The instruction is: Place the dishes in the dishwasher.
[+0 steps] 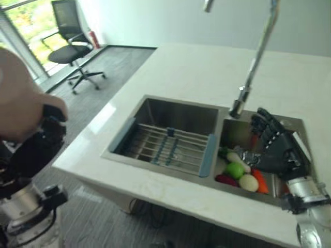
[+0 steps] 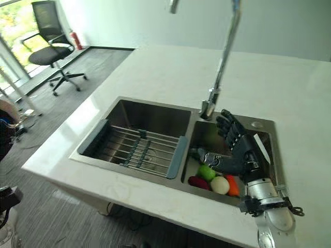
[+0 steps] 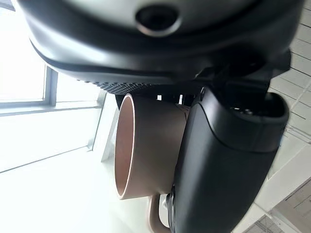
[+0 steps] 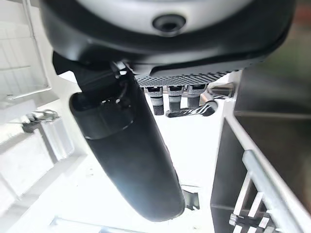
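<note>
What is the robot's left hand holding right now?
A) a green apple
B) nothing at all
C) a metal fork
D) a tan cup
D: in the left wrist view the left hand has its thumb curled round a tan cup, and the left eye view shows the same cup raised off to the left of the counter.
</note>
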Available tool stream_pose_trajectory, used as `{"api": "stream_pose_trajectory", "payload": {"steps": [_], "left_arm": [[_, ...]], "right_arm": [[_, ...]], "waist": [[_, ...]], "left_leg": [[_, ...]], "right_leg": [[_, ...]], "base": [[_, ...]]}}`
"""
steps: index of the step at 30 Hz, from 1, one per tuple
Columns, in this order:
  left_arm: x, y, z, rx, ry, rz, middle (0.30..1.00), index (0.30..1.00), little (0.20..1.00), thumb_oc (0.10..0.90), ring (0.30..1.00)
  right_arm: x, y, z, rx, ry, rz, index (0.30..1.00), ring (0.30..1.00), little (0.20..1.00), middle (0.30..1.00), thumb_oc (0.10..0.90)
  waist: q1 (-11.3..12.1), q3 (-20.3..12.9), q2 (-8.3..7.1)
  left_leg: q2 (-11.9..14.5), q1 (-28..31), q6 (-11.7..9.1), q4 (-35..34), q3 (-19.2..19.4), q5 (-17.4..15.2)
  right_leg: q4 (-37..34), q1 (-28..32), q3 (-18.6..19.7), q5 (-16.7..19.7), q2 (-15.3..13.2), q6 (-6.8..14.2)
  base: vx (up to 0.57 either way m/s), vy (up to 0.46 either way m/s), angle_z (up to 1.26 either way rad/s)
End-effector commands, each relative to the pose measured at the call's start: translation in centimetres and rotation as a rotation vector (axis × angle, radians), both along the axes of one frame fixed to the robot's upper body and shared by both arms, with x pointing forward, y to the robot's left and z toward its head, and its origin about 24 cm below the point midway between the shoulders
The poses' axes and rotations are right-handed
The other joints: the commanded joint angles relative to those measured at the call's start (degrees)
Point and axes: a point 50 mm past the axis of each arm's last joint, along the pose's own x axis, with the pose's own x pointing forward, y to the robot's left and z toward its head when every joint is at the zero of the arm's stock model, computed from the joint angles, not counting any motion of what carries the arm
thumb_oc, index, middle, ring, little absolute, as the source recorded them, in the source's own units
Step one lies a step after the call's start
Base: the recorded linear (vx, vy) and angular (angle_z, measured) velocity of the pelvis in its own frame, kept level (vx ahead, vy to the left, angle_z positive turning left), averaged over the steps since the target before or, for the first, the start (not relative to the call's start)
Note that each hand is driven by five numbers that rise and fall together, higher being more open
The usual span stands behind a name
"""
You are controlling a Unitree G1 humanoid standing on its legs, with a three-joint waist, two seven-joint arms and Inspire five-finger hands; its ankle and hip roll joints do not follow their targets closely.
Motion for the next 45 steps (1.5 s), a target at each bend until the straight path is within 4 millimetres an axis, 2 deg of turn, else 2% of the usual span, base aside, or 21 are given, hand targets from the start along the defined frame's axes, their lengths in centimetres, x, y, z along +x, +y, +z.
{"api": "stream_pose_trajectory", "payload": {"steps": [1,3,5,7,8,9,10,11,12,13,14,15,16,17,18,20,21,22,25,29,45], "left_arm": [[-2.9,0.9,3.7,0.071,-0.251,-0.024,0.3,0.3,0.3,0.4,0.3],[-2.7,0.7,3.7,0.049,-0.269,-0.052,0.3,0.3,0.3,0.4,0.3],[-2.6,0.5,3.5,0.037,-0.269,-0.077,0.3,0.3,0.3,0.4,0.3],[-2.7,0.5,3.4,0.035,-0.256,-0.089,0.3,0.3,0.3,0.4,0.3],[-2.9,0.4,3.3,0.047,-0.237,-0.108,0.3,0.3,0.3,0.4,0.3],[-2.8,0.4,3.2,0.05,-0.224,-0.11,0.3,0.3,0.3,0.4,0.3],[-2.6,0.3,3.3,0.049,-0.201,-0.13,0.3,0.3,0.3,0.4,0.3],[-2.5,0.3,3.3,0.05,-0.199,-0.13,0.3,0.3,0.3,0.4,0.3],[-2.1,0.2,3.7,0.047,-0.194,-0.149,0.3,0.3,0.3,0.4,0.3],[-2.0,0.2,3.7,0.047,-0.193,-0.152,0.3,0.3,0.3,0.4,0.3],[-1.8,0.1,3.9,0.045,-0.188,-0.161,0.3,0.3,0.3,0.4,0.3],[-1.4,-0.1,4.0,0.042,-0.181,-0.175,0.3,0.3,0.3,0.4,0.3],[-1.3,-0.2,4.0,0.042,-0.181,-0.182,0.3,0.3,0.3,0.4,0.3],[-1.1,-0.3,4.0,0.044,-0.18,-0.203,0.3,0.3,0.3,0.4,0.3],[-0.6,-0.6,4.0,0.038,-0.18,-0.248,0.3,0.3,0.3,0.4,0.3],[-0.4,-1.0,3.8,0.031,-0.177,-0.257,0.3,0.3,0.3,0.4,0.3],[-0.2,-1.4,3.7,0.022,-0.168,-0.259,0.3,0.3,0.3,0.4,0.3],[-0.2,-1.3,3.4,0.0,-0.155,-0.255,0.3,0.3,0.3,0.4,0.3],[-0.4,-1.2,3.3,-0.033,-0.141,-0.267,0.3,0.3,0.3,0.4,0.3],[-0.1,-1.0,3.0,-0.055,-0.12,-0.257,0.3,0.3,0.3,0.4,0.3],[-0.4,-0.9,2.9,-0.048,-0.117,-0.232,0.3,0.3,0.3,0.4,0.3]], "right_arm": [[0.9,0.9,7.7,-0.07,-0.454,0.0,0.9,0.9,0.9,0.9,0.8],[0.9,0.5,7.9,-0.083,-0.465,-0.026,0.9,0.9,0.9,0.9,0.8],[0.8,0.3,7.9,-0.087,-0.469,-0.046,0.9,0.9,0.9,0.9,0.8],[0.7,0.2,7.9,-0.077,-0.47,-0.052,0.9,0.9,0.9,0.9,0.8],[0.3,0.1,7.4,-0.052,-0.473,-0.065,0.9,0.9,0.9,0.9,0.8],[0.2,0.2,7.1,-0.039,-0.474,-0.066,0.9,0.9,0.9,0.9,0.8],[0.1,0.9,6.5,-0.023,-0.471,-0.07,0.9,0.9,0.9,0.9,0.8],[0.1,1.0,6.4,-0.022,-0.471,-0.068,0.9,0.9,0.9,0.9,0.8],[0.2,1.9,6.0,-0.022,-0.466,-0.066,0.9,0.9,0.9,0.9,0.8],[0.2,2.0,6.0,-0.021,-0.465,-0.067,0.9,0.9,0.9,0.9,0.8],[0.4,2.3,5.9,-0.018,-0.462,-0.067,0.9,0.9,0.9,0.9,0.8],[0.5,2.5,5.9,-0.011,-0.463,-0.067,0.9,0.9,0.9,0.9,0.8],[0.5,2.5,5.9,-0.009,-0.464,-0.074,0.9,0.9,0.9,0.9,0.8],[0.4,2.4,5.8,-0.005,-0.465,-0.091,0.9,0.9,0.9,0.9,0.8],[0.2,1.7,5.7,0.004,-0.463,-0.102,0.9,0.9,0.9,0.9,0.8],[0.3,1.6,5.9,0.001,-0.463,-0.087,0.9,0.9,0.9,0.9,0.8],[0.6,1.8,6.0,0.007,-0.459,-0.062,0.9,0.9,0.9,0.9,0.8],[0.7,2.2,6.1,0.01,-0.46,-0.023,0.9,0.9,0.9,0.9,0.8],[0.9,2.5,6.2,0.013,-0.461,0.006,0.9,0.9,0.9,0.9,0.8],[1.3,2.9,6.2,0.006,-0.453,0.057,0.9,0.9,0.9,0.9,0.8],[1.1,3.2,6.1,-0.01,-0.439,0.107,0.9,0.9,0.9,0.9,0.8]], "waist": [[0.26,0.47,-2.34],[-0.63,0.65,-2.63],[-0.67,0.48,-2.35],[-0.58,0.19,-1.98],[-0.23,-0.18,-1.1],[0.16,-0.18,-0.75],[1.23,0.01,-0.42],[1.4,0.06,-0.39],[2.09,0.34,-0.23],[2.16,0.35,-0.19],[2.35,0.37,0.06],[1.69,0.43,0.27],[1.31,0.47,0.31],[0.34,0.77,0.33],[-1.83,0.67,0.11],[-1.88,0.38,-0.4],[-1.49,-0.23,-0.96],[-0.11,-0.57,-1.27],[1.5,-1.2,-1.45],[1.93,-1.72,-1.06],[2.27,-1.26,-1.17]], "left_leg": [[7.71,4.12,-1.26,18.26,-5.17,-0.91],[10.65,5.97,-2.57,18.26,-3.43,1.31],[12.44,6.35,-3.33,18.26,-3.3,1.28],[12.83,6.41,-3.1,18.26,-3.3,-1.07],[12.81,6.17,-2.71,18.26,-3.39,-5.13],[12.09,5.64,-2.59,18.26,-4.2,-6.68],[8.51,4.27,-1.23,18.26,-8.21,-9.79],[7.91,4.08,-0.92,18.26,-8.79,-10.2],[4.62,3.01,1.15,18.26,-12.21,-12.13],[4.2,2.79,1.51,18.26,-12.79,-12.3],[3.26,2.18,2.45,18.26,-14.49,-12.63],[2.45,1.48,3.35,18.26,-16.64,-12.74],[2.24,1.22,3.68,18.26,-17.35,-12.81],[2.02,0.18,4.39,18.26,-17.84,-11.49],[1.22,-2.08,4.82,18.26,-23.45,-9.96],[0.87,-3.05,4.37,18.26,-24.78,-8.87],[0.53,-3.67,4.06,18.26,-24.82,-8.49],[1.07,-3.63,3.49,18.26,-23.97,-8.09],[1.34,-3.97,2.7,18.26,-24.62,-7.84],[2.36,-4.08,1.76,18.26,-24.3,-7.83],[3.19,-3.37,1.76,18.26,-23.42,-8.89]], "right_leg": [[-3.34,-0.04,8.07,1.79,1.58,6.91],[-3.34,-0.66,7.26,2.49,0.93,6.59],[-3.34,-0.86,6.39,3.33,-0.1,6.94],[-3.34,-1.18,5.17,4.77,-1.66,8.03],[-3.34,-1.31,2.84,7.92,-4.4,9.83],[-3.34,-1.29,2.07,9.35,-5.66,10.68],[-3.34,-1.21,1.32,13.88,-8.5,12.82],[-3.34,-1.17,1.26,14.42,-8.81,13.01],[-3.34,-1.02,1.88,16.79,-9.68,13.73],[-3.34,-0.95,2.11,16.89,-9.6,13.72],[-3.34,-0.73,3.2,16.81,-8.87,13.45],[-3.34,-1.06,6.53,16.24,-7.0,13.07],[-3.34,-1.37,8.16,15.89,-6.05,12.9],[-3.34,-2.15,10.77,15.21,-3.41,11.4],[-3.34,-2.18,20.46,6.75,6.21,9.09],[-3.34,-2.28,22.03,4.2,8.59,7.95],[-3.34,-3.0,22.19,4.13,8.99,7.87],[-3.34,-2.42,20.39,2.68,8.17,7.57],[-3.34,-2.17,19.64,1.32,7.8,7.34],[-3.34,-1.82,18.26,0.47,7.32,7.16],[-3.34,-0.69,15.93,0.15,5.72,8.07]], "base": [[-0.2,0.228,1.63],[-0.21,0.319,0.48],[-0.17,0.289,1.49],[-0.14,0.352,1.68],[-0.14,0.539,1.2],[-0.09,0.827,1.53],[0.0,0.614,1.24],[0.05,0.739,1.57],[0.04,0.403,0.77],[0.05,0.468,0.77],[0.04,0.298,0.57],[0.04,0.274,0.61],[-0.04,0.166,1.16],[-0.02,0.063,1.35],[-0.02,0.049,1.6],[0.03,-0.017,2.2],[0.05,-0.149,1.78],[0.05,-0.184,0.28],[0.01,-0.117,-0.29],[0.01,-0.053,0.08],[0.0,0.011,0.1]]}}
